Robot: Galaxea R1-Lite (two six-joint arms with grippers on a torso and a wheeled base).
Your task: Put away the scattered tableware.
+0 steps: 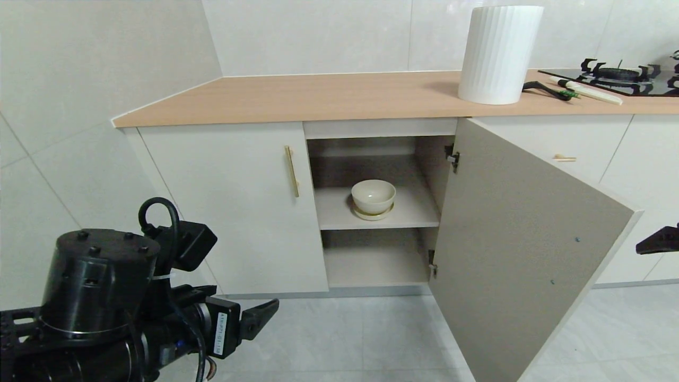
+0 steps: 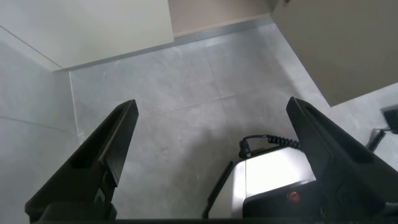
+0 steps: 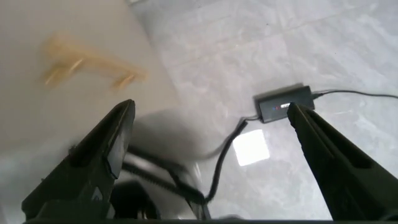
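Observation:
A cream bowl sits on a small cream plate on the upper shelf of the open cabinet. My left gripper hangs low at the left, in front of the shut cabinet door and well short of the shelf. In the left wrist view this gripper is open, with floor and a white-and-black device between its fingers. My right gripper is at the far right, beyond the open door. In the right wrist view that gripper is open and holds nothing, near a gold handle on a pale cabinet front.
The door swings far out over the floor between the shelf and my right arm. On the wooden counter stand a tall white ribbed vase, a black-handled utensil, a pale knife and a gas hob. A black adapter with cables lies on the floor.

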